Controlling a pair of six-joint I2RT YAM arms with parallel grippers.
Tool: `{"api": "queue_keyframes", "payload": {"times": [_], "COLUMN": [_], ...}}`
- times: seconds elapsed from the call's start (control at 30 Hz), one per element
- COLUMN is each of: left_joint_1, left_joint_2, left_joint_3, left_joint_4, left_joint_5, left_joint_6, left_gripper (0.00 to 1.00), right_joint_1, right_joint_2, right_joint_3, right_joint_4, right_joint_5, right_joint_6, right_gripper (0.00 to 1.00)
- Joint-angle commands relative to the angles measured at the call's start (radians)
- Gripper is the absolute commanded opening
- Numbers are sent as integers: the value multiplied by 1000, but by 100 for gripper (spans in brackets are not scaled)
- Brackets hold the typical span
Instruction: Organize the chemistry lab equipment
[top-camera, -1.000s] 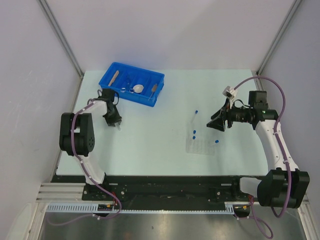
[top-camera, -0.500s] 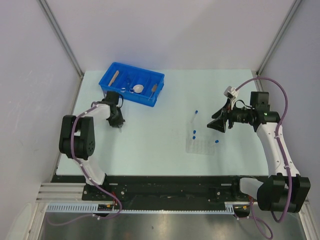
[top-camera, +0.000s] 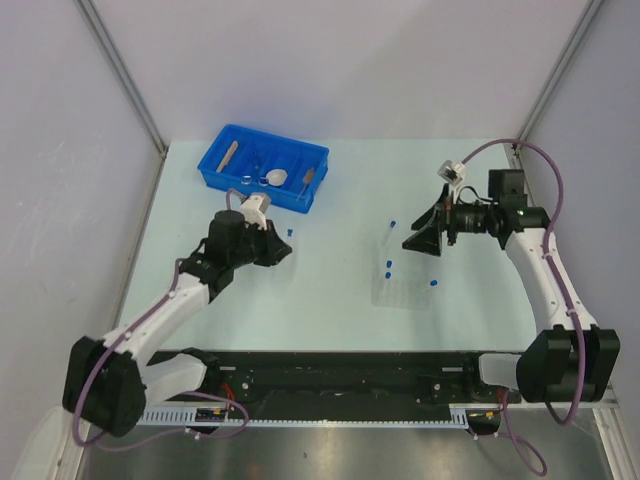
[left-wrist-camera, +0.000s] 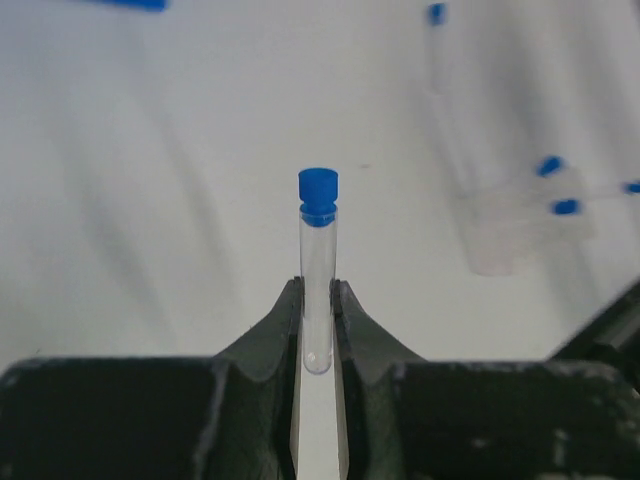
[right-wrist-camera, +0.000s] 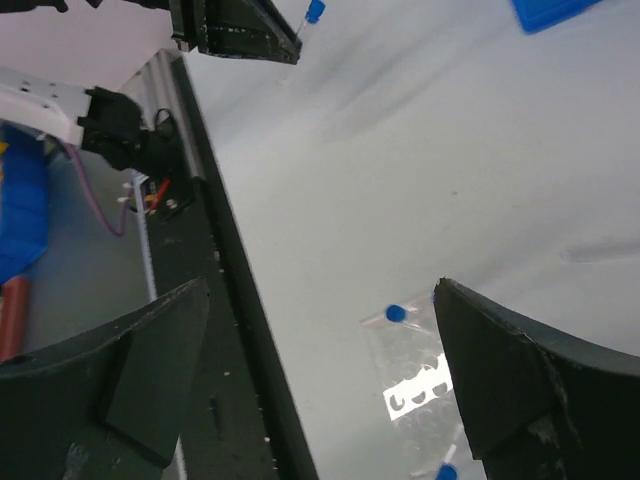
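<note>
Left of the rack (top-camera: 400, 293), I logged: one tube (left-wrist-camera: 318, 240) pinched in the left gripper (left-wrist-camera: 318, 290), unplaced; three racked; one lying beyond it; right gripper (top-camera: 425, 237) wide, empty.

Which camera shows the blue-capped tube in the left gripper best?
Left wrist: the tube sits big and centered, pinched by the left gripper. Top shows only a blue speck; right wrist, a tiny piece up top.

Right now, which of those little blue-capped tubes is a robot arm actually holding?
The tube pinched between the left gripper's fingers, its cap sticking out. The other tubes are over by the clear rack, with no gripper on them.
</note>
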Motion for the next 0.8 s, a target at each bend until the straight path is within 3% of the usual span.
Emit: {"api": "queue_keyframes", "payload": {"times": [0.0, 0.17, 0.4, 0.63, 0.77], "left_joint_1": [-98, -219, -422, -508, -534], "left_joint_2": [-159, -191, -127, -23, 3], "left_joint_3": [-55, -26, 73, 130, 161], "left_joint_4": [283, 344, 352, 351, 332], "left_joint_5": [145, 102, -30, -80, -100], "left_joint_6": [-15, -40, -26, -6, 8], "left_gripper": [3, 3, 3, 3, 3], "right_joint_1": [113, 248, 332, 398, 421], "right_joint_2": [56, 122, 145, 178, 172], "right_joint_3": [99, 152, 166, 166, 166], "right_joint_4": [-28, 9, 156, 144, 126], "right_joint_5": [-47, 0, 51, 156, 202], "right_joint_6": [132, 300, 521, 512, 486], "right_gripper": [100, 97, 94, 70, 62]}}
